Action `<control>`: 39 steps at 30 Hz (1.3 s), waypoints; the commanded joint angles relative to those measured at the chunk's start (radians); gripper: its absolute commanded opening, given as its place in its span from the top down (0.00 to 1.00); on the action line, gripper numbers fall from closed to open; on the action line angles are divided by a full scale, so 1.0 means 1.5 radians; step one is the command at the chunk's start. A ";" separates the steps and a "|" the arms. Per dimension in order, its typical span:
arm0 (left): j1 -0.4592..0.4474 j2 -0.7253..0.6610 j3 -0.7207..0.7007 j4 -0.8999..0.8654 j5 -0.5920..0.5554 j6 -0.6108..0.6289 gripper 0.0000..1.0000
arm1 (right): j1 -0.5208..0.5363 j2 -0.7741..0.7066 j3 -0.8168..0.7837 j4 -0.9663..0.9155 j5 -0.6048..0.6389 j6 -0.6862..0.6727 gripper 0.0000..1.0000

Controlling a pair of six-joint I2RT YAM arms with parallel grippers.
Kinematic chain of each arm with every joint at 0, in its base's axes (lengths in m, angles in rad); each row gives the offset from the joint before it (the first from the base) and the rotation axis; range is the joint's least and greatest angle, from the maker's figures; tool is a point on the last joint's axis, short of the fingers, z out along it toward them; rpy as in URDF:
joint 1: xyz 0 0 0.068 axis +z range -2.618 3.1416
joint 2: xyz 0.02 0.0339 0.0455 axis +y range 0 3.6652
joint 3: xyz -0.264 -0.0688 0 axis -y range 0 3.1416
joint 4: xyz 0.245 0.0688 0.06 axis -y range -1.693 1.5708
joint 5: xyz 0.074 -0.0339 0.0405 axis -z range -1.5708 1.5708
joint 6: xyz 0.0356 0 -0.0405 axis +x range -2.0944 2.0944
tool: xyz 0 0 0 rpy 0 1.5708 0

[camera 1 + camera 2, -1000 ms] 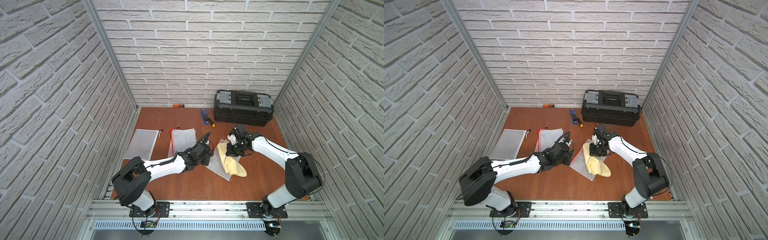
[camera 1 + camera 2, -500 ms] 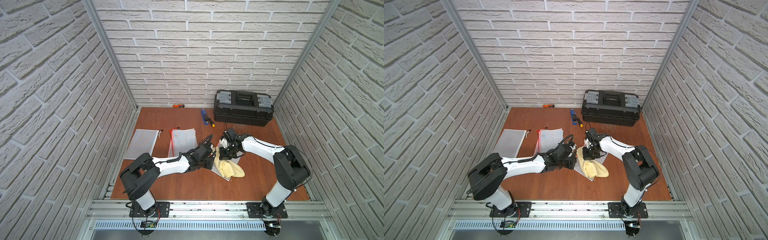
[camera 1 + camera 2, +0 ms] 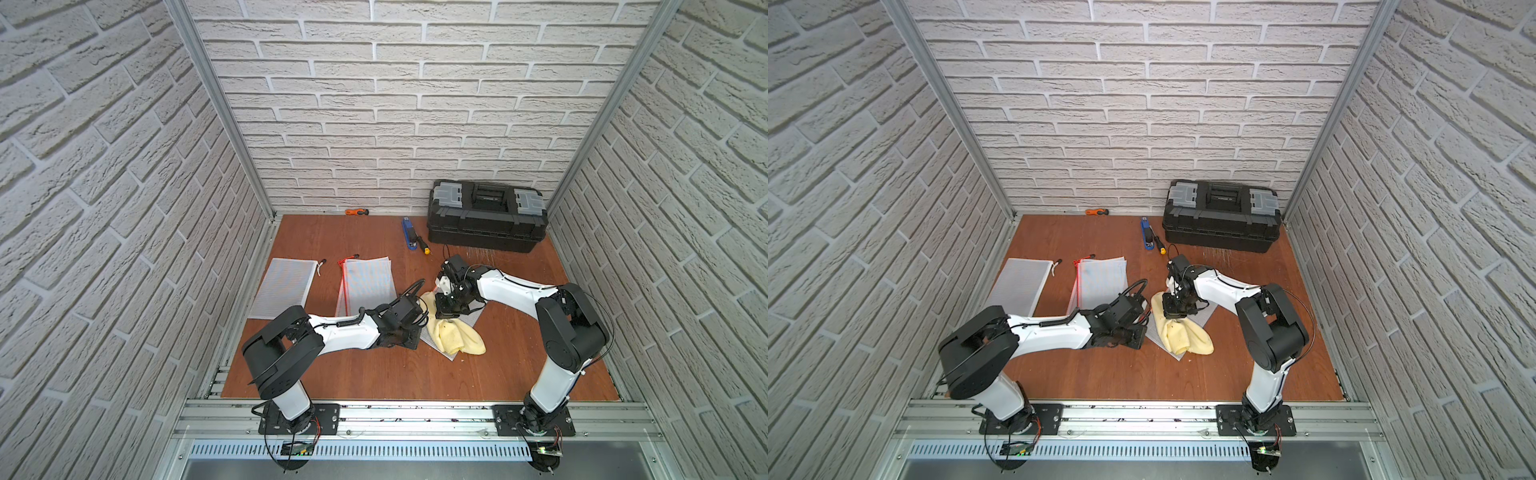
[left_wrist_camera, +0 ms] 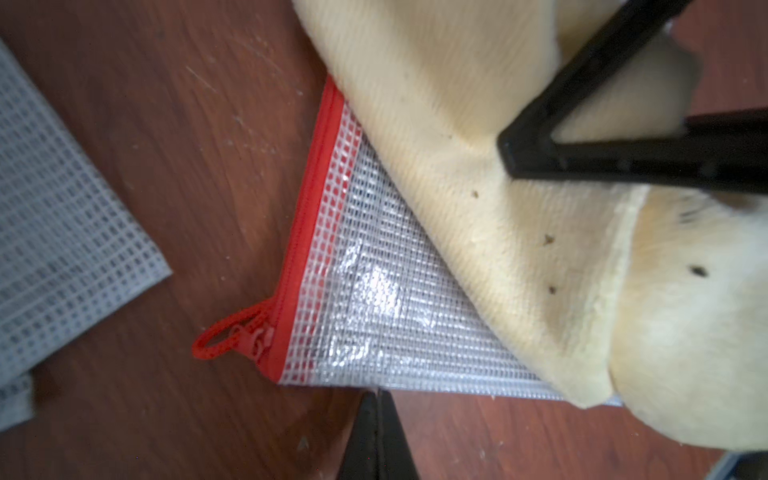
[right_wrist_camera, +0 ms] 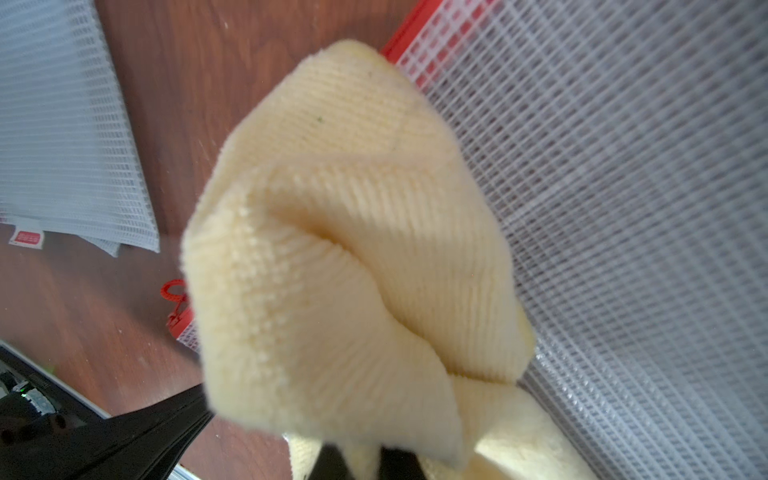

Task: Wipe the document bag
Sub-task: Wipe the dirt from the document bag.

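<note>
The document bag [image 4: 374, 311], clear mesh with a red zipper [image 4: 307, 232], lies flat on the wooden table, and in both top views [image 3: 471, 320] [image 3: 1202, 318] it is at the middle. A yellow cloth [image 3: 457, 338] [image 3: 1185, 338] [image 4: 478, 166] covers much of it. My right gripper [image 3: 446, 311] [image 5: 370, 461] is shut on a bunched fold of the cloth [image 5: 353, 249], over the bag [image 5: 623, 208]. My left gripper [image 3: 411, 338] [image 4: 379, 395] is shut, its tips at the bag's edge near the zipper corner.
Two more mesh bags [image 3: 286, 286] [image 3: 368, 284] lie flat to the left. A black toolbox [image 3: 486, 216] stands at the back right. Beside it lie a blue stapler [image 3: 409, 235] and a screwdriver [image 3: 422, 245]. An orange tool [image 3: 357, 212] rests by the back wall.
My right gripper has dragged the cloth leftward and toward the front across the bag. The left gripper has shifted toward the front along the bag's edge.
</note>
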 commanded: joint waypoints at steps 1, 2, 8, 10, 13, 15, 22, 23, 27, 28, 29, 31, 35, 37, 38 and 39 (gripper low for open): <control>0.001 0.005 0.014 -0.006 -0.017 0.001 1.00 | 0.005 0.002 0.009 -0.010 0.002 -0.009 0.98; 0.001 0.005 0.014 -0.006 -0.016 0.002 1.00 | 0.005 0.001 0.008 -0.010 0.001 -0.010 0.98; 0.005 -0.052 0.003 0.005 -0.025 0.015 1.00 | 0.006 0.011 0.004 -0.014 0.002 -0.012 0.98; 0.010 -0.048 0.013 -0.008 -0.033 0.024 1.00 | 0.008 0.016 0.002 -0.010 0.001 -0.011 0.98; 0.013 -0.017 0.035 -0.024 -0.032 0.035 1.00 | 0.011 0.024 0.003 -0.008 -0.001 -0.008 0.98; 0.013 -0.003 0.041 -0.021 -0.029 0.037 1.00 | 0.013 0.027 0.005 -0.008 -0.002 -0.009 0.98; 0.020 0.046 0.045 -0.014 -0.015 0.035 1.00 | 0.017 0.018 0.012 -0.014 0.002 -0.008 0.98; 0.020 0.044 0.044 -0.014 -0.014 0.034 1.00 | 0.018 0.016 0.013 -0.015 0.002 -0.007 0.98; 0.021 0.046 0.043 -0.022 -0.015 0.032 1.00 | 0.039 -0.004 0.023 -0.010 -0.014 0.009 0.98; 0.021 0.050 0.043 -0.021 -0.012 0.030 1.00 | 0.048 -0.006 0.025 -0.002 -0.027 0.020 0.98; 0.021 0.053 0.043 -0.020 -0.009 0.028 1.00 | 0.054 -0.005 0.025 0.008 -0.039 0.030 0.98; 0.021 0.059 0.044 -0.016 -0.006 0.026 1.00 | 0.064 0.010 0.025 0.029 -0.069 0.051 0.98; 0.021 0.059 0.043 -0.019 -0.009 0.025 1.00 | 0.070 0.054 0.026 0.041 -0.072 0.063 0.98; 0.021 0.055 0.040 -0.018 -0.012 0.023 1.00 | 0.068 0.070 0.028 0.039 -0.064 0.063 0.98; 0.021 0.052 0.037 -0.018 -0.013 0.022 1.00 | 0.067 0.078 0.033 0.029 -0.051 0.061 0.98; 0.022 0.051 0.034 -0.017 -0.014 0.021 1.00 | 0.063 0.086 0.040 0.015 -0.036 0.054 0.98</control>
